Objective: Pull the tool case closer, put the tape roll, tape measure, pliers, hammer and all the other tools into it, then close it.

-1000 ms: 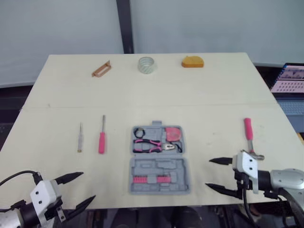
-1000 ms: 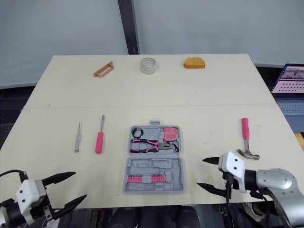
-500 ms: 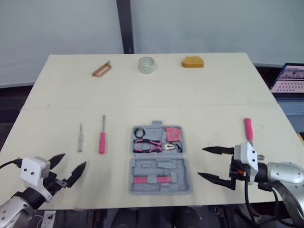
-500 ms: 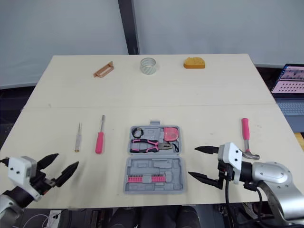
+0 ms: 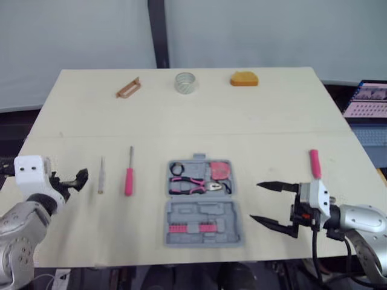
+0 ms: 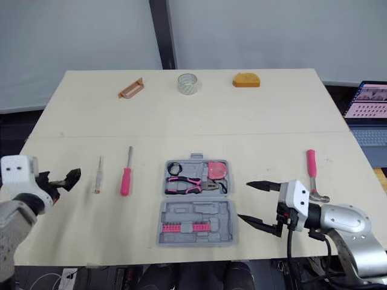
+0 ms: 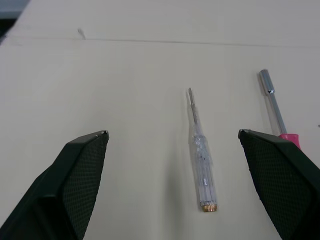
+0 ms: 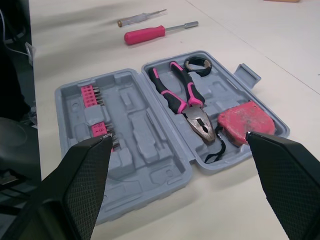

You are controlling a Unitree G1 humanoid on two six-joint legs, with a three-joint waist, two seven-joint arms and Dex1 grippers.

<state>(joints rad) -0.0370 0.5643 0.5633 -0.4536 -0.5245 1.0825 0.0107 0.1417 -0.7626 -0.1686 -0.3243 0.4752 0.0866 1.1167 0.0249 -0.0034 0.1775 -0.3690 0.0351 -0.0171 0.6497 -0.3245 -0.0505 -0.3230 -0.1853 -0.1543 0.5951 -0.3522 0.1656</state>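
The grey tool case [image 5: 202,212] lies open near the table's front edge. It holds pink-handled pliers [image 8: 180,95], a red tape measure [image 8: 244,120], a small black roll [image 8: 197,64] and pink bits [image 5: 190,228]. My right gripper [image 5: 256,202] stands open just right of the case, level with its lower half. Behind that gripper lies the pink-handled hammer [image 5: 315,165], its head partly hidden. A pink screwdriver [image 5: 129,175] and a clear tester screwdriver [image 7: 200,155] lie left of the case. My left gripper [image 7: 172,133] is open, just left of the tester.
Along the far side of the table [image 5: 254,127] lie a copper-coloured tool [image 5: 128,87], a clear tape roll [image 5: 185,82] and an orange bread-shaped block [image 5: 243,78]. A laptop [image 5: 365,100] sits beyond the right edge.
My left gripper has come up from the front edge to beside the tester screwdriver. My right gripper has moved left, closer to the case, partly covering the hammer's head.
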